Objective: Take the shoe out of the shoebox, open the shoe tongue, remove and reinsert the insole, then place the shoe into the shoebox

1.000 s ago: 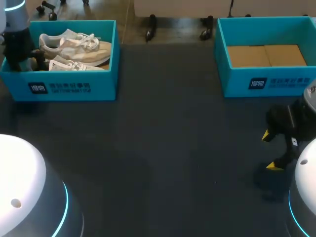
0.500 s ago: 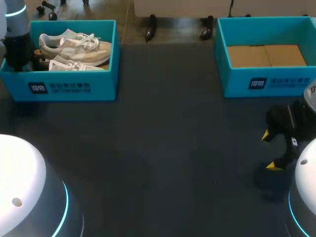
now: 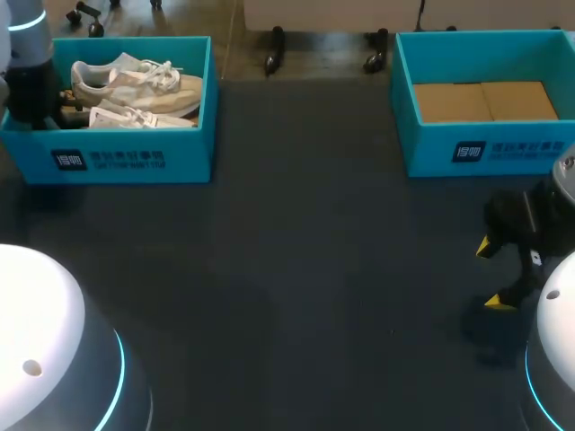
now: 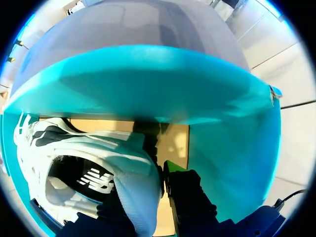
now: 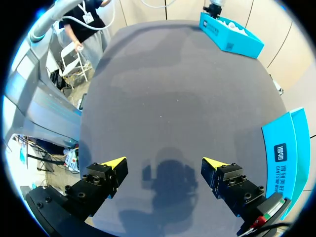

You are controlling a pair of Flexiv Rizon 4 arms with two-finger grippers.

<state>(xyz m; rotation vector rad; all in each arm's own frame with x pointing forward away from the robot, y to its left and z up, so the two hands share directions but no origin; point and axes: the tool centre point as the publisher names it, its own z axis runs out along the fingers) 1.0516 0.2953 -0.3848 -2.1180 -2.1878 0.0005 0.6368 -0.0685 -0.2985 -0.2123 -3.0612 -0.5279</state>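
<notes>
Shoe [image 4: 103, 153] sits in its shoebox [image 3: 135, 157], heel collar pinched by the left end effector [image 4: 155, 187] (not yet lifted out, every later step to come), right end effector [image 5: 164, 163] spread wide, empty.

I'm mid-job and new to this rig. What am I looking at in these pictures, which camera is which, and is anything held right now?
These are two robot arms at a dark table. The head view looks down from above and behind; each round picture comes from a camera on one arm's wrist. Two blue shoeboxes stand on the table: the left shoebox holds two white shoes, the right shoebox shows only its cardboard floor. The left gripper, seen in the left wrist view, is closed on the heel of one shoe. The right gripper hangs open over the table near the right shoebox, holding nothing.
</notes>
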